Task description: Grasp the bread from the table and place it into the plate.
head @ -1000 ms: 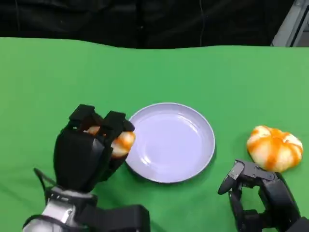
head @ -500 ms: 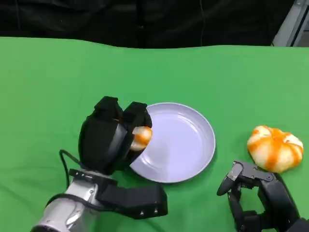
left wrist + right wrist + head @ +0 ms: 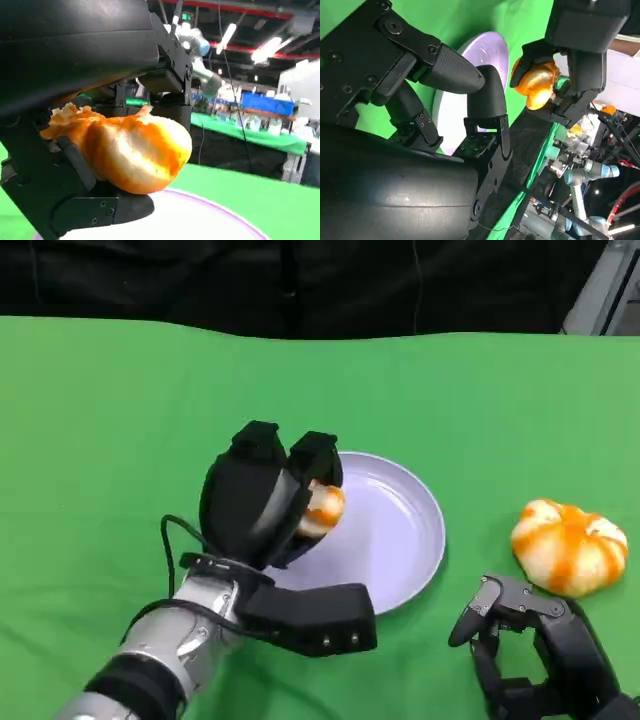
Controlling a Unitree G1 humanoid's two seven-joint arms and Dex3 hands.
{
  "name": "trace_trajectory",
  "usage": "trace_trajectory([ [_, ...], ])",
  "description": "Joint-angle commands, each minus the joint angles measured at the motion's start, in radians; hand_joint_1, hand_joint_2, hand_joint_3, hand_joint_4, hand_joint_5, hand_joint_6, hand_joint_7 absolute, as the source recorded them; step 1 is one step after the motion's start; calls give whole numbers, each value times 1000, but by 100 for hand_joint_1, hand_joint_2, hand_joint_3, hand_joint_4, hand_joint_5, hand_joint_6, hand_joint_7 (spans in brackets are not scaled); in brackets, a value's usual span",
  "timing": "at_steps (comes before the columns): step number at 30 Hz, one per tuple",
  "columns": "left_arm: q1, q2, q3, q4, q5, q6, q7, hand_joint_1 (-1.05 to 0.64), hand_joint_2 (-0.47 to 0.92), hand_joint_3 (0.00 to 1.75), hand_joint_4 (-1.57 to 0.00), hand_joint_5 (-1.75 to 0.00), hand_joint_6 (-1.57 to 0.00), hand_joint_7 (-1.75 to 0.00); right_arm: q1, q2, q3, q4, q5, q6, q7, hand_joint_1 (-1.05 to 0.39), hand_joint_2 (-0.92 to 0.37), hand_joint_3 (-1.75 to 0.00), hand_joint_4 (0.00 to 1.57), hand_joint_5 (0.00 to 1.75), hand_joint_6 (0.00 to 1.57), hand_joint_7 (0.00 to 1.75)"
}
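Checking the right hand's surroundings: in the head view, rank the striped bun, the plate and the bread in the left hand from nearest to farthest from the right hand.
1. Striped bun, on the table just beyond the right hand.
2. Plate, toward the table's middle.
3. Bread, gripped by the left hand over the plate's left rim.

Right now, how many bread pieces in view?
2. One bread is held in the left robot hand above the near-left rim of the plate. The other bread lies on the green table right of the plate, beyond the right robot hand.
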State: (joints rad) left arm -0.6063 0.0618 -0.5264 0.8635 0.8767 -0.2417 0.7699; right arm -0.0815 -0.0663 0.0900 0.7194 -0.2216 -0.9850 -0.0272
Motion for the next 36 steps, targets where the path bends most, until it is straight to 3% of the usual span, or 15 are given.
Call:
trace_trajectory([
  [1, -2, 8, -3, -33, -39, 35, -140, -24, 65, 58, -74, -145, -80, -87, 10, -7, -2, -16, 7, 8, -5, -65, -32, -142, 91, 175, 82, 145],
  [2, 0, 8, -3, -43, -42, 46, -166, -26, 75, 37, -68, -121, -80, -56, 10, -7, -2, -15, 7, 9, -5, -66, -32, -142, 91, 175, 82, 145],
  [3, 2, 8, -4, -52, -45, 55, -183, -27, 80, 25, -67, -112, -82, -41, 10, -7, -2, -16, 6, 10, -5, -66, -32, -142, 91, 175, 82, 145],
  [5, 7, 13, -9, -67, -47, 66, -218, -28, 85, 16, -66, -105, -84, -29, 11, -7, -1, -18, 8, 11, -3, -66, -33, -141, 91, 175, 82, 145],
  [6, 9, 17, -13, -74, -48, 72, -239, -35, 89, 10, -51, -86, -70, -17, 12, -7, 0, -20, 9, 12, -2, -66, -33, -141, 91, 175, 82, 145],
  [8, 14, 22, -19, -94, -50, 94, -295, -39, 91, 6, -45, -74, -63, -9, 15, -8, 1, -25, 6, 14, -3, -66, -33, -141, 91, 175, 83, 145],
  [9, 17, 23, -21, -105, -51, 108, -324, -47, 92, 11, -30, -63, -49, -4, 16, -8, 1, -27, 3, 15, -5, -66, -33, -140, 91, 175, 83, 145],
  [13, 31, 31, -41, -158, -41, 173, -428, -66, 92, 18, -5, -46, -25, 0, 21, -8, 2, -39, -4, 20, -10, -65, -34, -139, 91, 175, 83, 145],
  [18, 46, 40, -60, -223, -39, 250, -546, -81, 92, 28, 0, -12, -7, -1, 23, -8, 3, -43, 3, 25, -3, -65, -33, -139, 91, 175, 83, 145],
  [21, 57, 46, -60, -258, -48, 266, -584, -86, 92, 31, 0, -2, -3, -1, 24, -10, 3, -47, -4, 29, -7, -66, -34, -138, 91, 175, 83, 145],
  [28, 69, 57, -43, -276, -85, 242, -597, -99, 92, 38, 0, 0, 0, 0, 18, -11, 1, -37, -1, 26, -6, -65, -35, -138, 92, 175, 83, 145],
  [36, 127, 103, 1, -380, -126, 225, -610, -101, 92, 43, 0, 0, 0, 0, 19, -9, 2, -35, 17, 20, 7, -64, -34, -139, 91, 175, 83, 145],
])
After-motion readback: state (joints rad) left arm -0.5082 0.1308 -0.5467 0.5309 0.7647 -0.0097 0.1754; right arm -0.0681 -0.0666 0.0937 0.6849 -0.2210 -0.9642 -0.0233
